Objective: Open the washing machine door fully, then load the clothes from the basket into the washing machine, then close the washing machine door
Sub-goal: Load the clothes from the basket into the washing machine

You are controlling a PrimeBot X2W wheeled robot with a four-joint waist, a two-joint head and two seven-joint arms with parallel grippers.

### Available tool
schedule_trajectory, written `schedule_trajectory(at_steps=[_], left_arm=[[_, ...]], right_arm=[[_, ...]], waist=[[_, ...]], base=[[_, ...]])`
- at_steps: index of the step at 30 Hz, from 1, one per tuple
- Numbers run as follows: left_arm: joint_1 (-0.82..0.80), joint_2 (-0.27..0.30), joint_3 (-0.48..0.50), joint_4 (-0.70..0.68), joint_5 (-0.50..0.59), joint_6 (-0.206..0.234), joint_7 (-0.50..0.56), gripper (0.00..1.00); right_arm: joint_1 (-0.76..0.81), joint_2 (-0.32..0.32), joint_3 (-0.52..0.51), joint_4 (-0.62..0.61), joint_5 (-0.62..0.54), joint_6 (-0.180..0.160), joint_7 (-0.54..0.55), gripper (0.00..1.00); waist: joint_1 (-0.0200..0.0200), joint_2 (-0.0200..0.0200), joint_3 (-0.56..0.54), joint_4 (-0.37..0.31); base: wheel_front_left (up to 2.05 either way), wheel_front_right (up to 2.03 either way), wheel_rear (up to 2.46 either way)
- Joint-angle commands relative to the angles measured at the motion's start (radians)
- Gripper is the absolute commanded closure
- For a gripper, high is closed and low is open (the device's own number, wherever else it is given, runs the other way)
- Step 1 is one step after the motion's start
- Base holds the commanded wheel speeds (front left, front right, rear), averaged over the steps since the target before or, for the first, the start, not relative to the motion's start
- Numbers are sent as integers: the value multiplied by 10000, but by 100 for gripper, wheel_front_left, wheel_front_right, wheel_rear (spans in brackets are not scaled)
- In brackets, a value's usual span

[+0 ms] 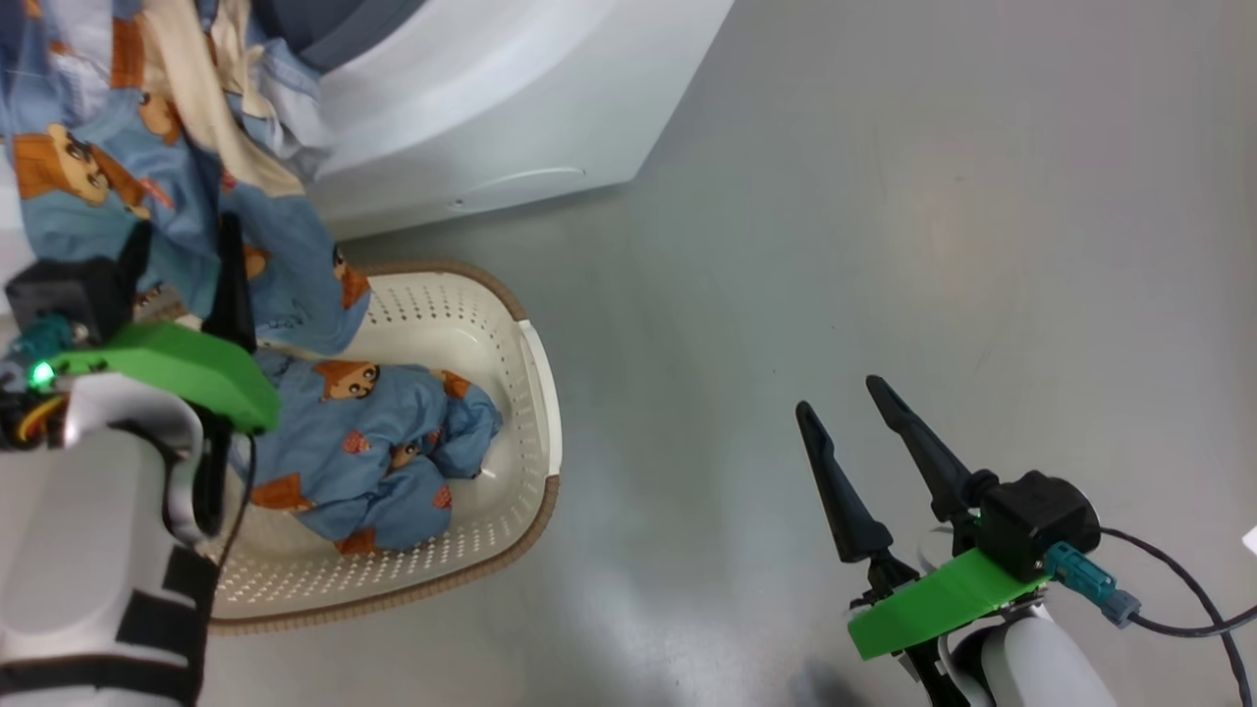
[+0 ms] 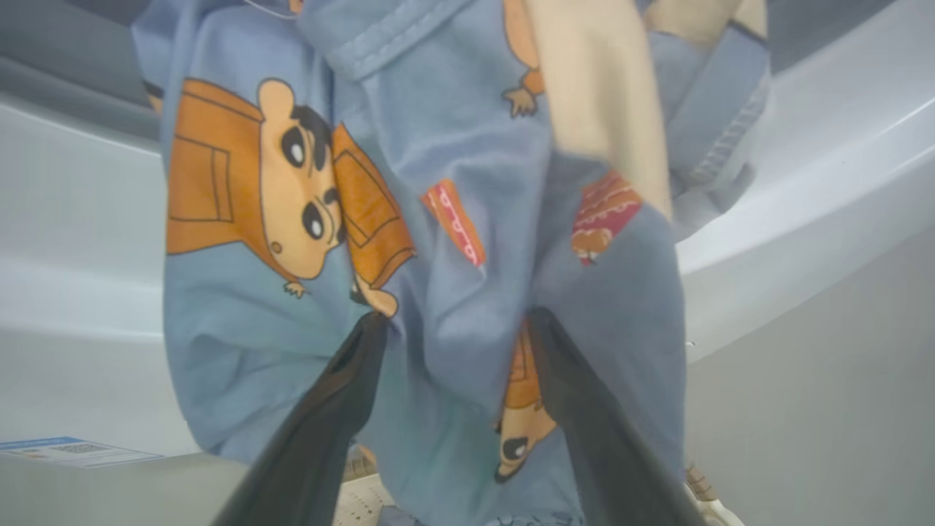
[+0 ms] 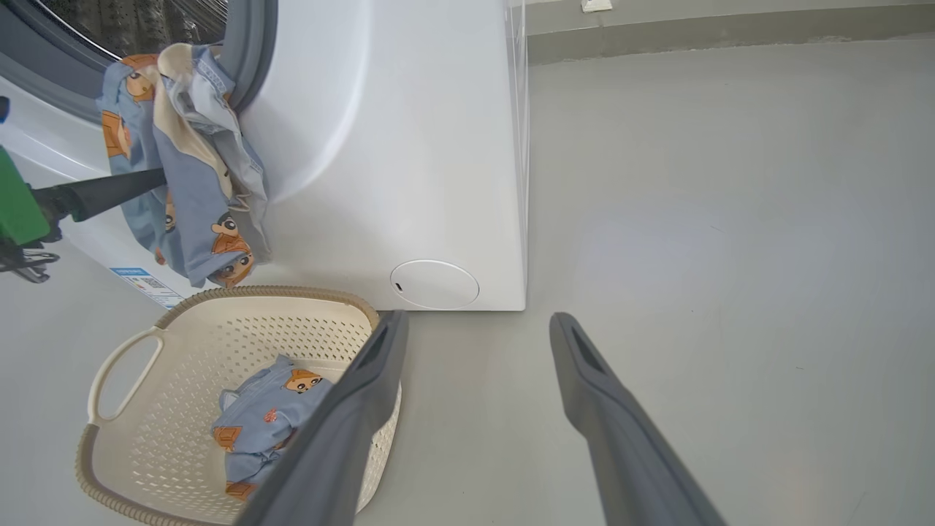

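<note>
blue garment hangs over the washing machine opening's lower lip, partly blocking it; bare floor right of the basket lies open.

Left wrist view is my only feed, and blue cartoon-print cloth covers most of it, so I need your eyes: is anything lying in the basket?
Observer: Yes, one bunched blue cartoon-print garment lies in the basket.
Operator: Where does this cloth in front of me hang from?
Observer: The hanging garment is draped out of the washing machine mouth, over the grey gasket, trailing down toward the basket.
Operator: And the other arm?
Observer: The right gripper is open, holding nothing, over bare floor to the right of the basket.
</note>
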Motion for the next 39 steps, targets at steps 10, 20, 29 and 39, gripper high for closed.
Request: schedule_trajectory(at_steps=[10,20,29,39], left_arm=[[-955,500,400,917,24,150,-548,0],[-1606,329,297,1563,-67,83,-875,0],[-2124,295,388,1884,-178,69,-1117,59],[-2198,56,551,1846,-367,-184,-1211,100]], right_arm=[[-128,-24,308,-265,69,16,-120,0],[-217,-24,430,-287,46,16,-120,0],[-248,-24,396,-325,-16,16,-120,0],[-224,-24,288,-318,-55,16,-120,0]], waist=[[0,-1,408,-91],[0,-1,649,-172],[0,-1,862,-246],[0,-1,818,-120]], base=[[0,0,0],[0,0,0],[0,0,0],[0,0,0]])
